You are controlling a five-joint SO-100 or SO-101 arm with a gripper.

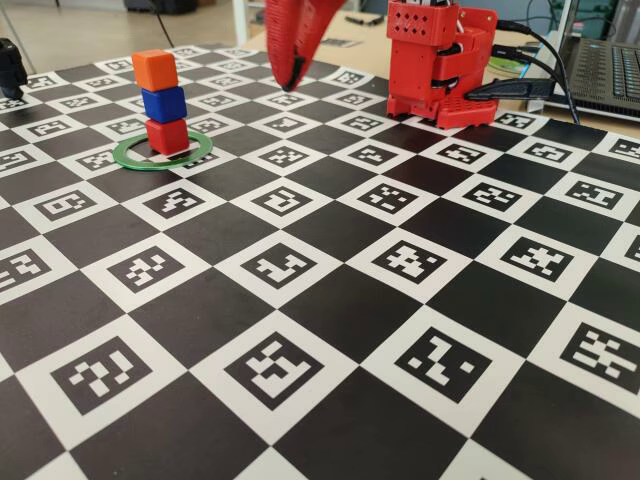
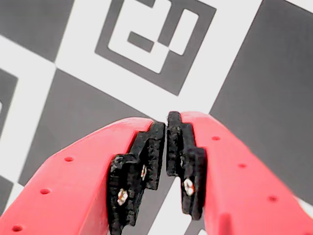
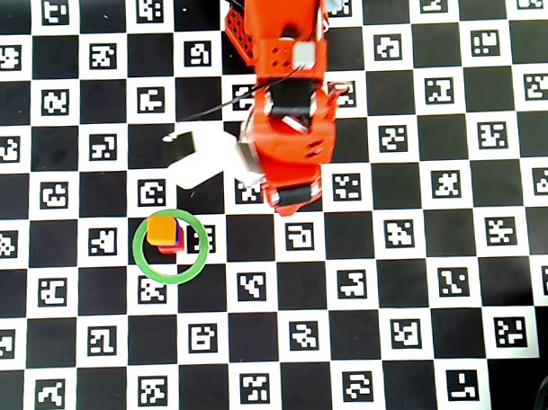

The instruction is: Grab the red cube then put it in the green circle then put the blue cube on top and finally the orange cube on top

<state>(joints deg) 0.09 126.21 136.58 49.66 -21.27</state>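
Observation:
In the fixed view the red cube point(image 1: 167, 135) stands inside the green circle point(image 1: 135, 160) at the far left. The blue cube point(image 1: 164, 104) sits on it and the orange cube point(image 1: 154, 69) tops the stack. From overhead the orange cube point(image 3: 161, 230) covers the others within the green circle point(image 3: 171, 280). My gripper point(image 1: 292, 80) hangs above the board to the right of the stack, apart from it. In the wrist view the gripper point(image 2: 167, 128) is shut, black pads almost touching, nothing between them, only the checkered board below.
The arm's red base point(image 1: 440, 70) stands at the back of the board, with cables point(image 1: 520, 88) running to a laptop point(image 1: 605, 75) at the far right. A black object point(image 1: 10, 65) sits at the left edge. A white part is mounted on the arm point(image 3: 285, 137) by the gripper.

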